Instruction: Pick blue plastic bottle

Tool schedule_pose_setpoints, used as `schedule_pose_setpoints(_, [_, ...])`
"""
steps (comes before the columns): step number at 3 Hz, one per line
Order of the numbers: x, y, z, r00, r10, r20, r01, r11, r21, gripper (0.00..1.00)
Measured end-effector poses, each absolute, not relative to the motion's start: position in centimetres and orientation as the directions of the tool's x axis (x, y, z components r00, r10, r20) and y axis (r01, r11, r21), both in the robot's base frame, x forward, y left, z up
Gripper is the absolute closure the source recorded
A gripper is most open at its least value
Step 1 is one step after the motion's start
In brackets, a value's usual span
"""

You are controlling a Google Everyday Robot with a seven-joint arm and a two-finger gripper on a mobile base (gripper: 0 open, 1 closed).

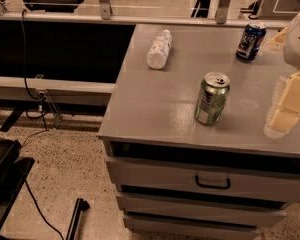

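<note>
The blue plastic bottle (pixel 159 49), whitish and translucent with a pale label and white cap, lies on its side at the back left of the grey cabinet top (pixel 155 109). My gripper (pixel 288 105) hangs at the right edge of the view, over the cabinet's right side, far to the right of the bottle and nearer the front. It holds nothing that I can see.
A green metal can (pixel 211 98) stands upright mid-top, between the gripper and the bottle. A dark blue can (pixel 250 41) stands at the back right. The cabinet has drawers (pixel 200 176) below. Cables and a black stand sit on the floor at left.
</note>
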State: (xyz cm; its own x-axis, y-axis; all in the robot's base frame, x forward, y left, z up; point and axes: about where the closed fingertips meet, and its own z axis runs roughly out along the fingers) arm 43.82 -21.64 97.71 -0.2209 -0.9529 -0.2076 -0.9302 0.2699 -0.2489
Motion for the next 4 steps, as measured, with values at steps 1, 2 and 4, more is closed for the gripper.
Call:
schedule_pose_setpoints(1, [43.8,-21.6,97.7,-0.221,-0.953,-0.208,-0.93,0.27,-0.249,0.0])
schedule_pose_setpoints(2, [45.2,-20.8,97.9,-0.234,-0.947,-0.218,-0.92,0.289,-0.265,0.0])
schedule_pose_setpoints(4, [49.6,-31.4,76.6,-0.392,-0.919,-0.028,-0.904,0.391,-0.175,0.0])
